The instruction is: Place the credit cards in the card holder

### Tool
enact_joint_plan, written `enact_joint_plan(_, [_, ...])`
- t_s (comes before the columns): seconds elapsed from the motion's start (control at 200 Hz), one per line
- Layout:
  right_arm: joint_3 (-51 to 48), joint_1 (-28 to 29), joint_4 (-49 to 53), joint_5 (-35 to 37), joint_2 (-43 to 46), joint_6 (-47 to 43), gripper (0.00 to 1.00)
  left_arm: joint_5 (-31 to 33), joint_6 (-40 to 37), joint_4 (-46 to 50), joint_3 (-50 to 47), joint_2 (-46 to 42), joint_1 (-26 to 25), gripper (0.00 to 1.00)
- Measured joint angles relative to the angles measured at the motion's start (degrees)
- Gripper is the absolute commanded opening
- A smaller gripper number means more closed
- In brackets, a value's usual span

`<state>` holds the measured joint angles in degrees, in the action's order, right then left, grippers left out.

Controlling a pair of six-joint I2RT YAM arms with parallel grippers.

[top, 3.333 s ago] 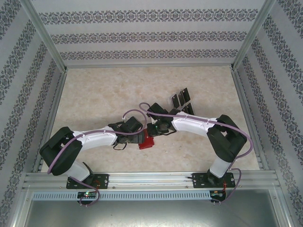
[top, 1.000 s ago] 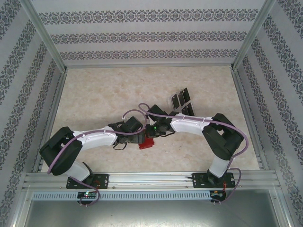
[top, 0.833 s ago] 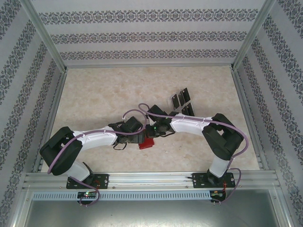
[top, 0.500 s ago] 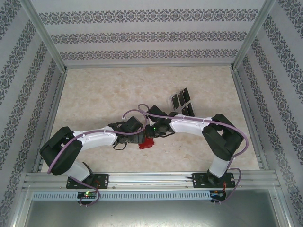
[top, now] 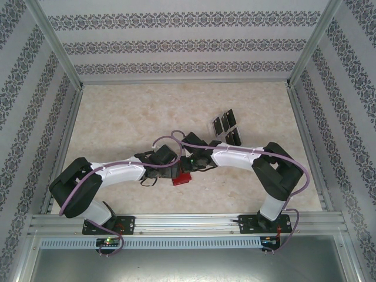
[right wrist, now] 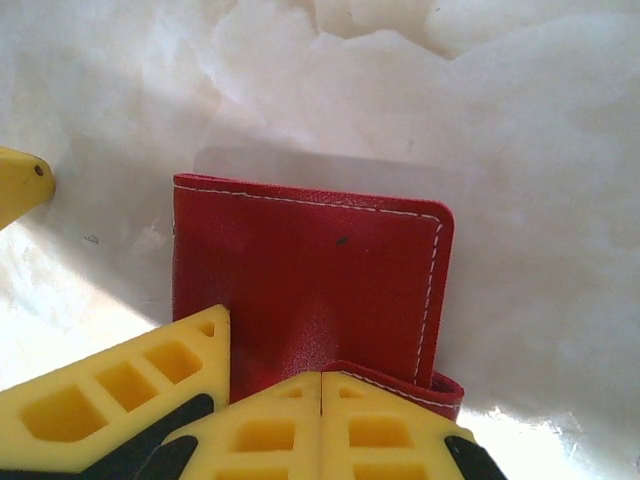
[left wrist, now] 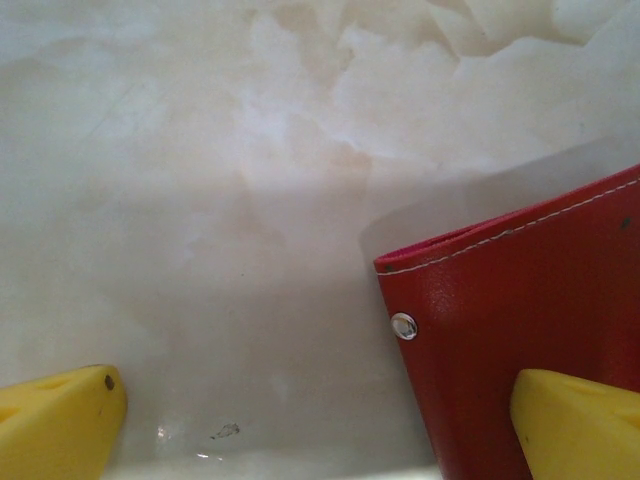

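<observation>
At the card holder (top: 183,178), lying flat on the table (top: 135,111), the left gripper (left wrist: 315,400) is spread wide across one edge, while the right gripper (right wrist: 320,395) is closed tight at its curled edge. Light, thin, pliable leather is expected; that loose edge is best pinched.

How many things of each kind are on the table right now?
Credit cards: 5 that I can make out; more may be hidden.
Card holder: 1, red.
Total: 6 in view.
</observation>
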<state>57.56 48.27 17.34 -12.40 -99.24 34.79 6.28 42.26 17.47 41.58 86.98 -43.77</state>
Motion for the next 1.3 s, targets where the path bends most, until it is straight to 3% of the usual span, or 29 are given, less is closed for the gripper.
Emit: enact_joint_plan(1.299, [0.0, 0.76, -2.47, -1.86, -1.7, 2.84, 0.0, 2.36, 0.85, 2.69, -0.26, -2.12, 0.02, 1.0])
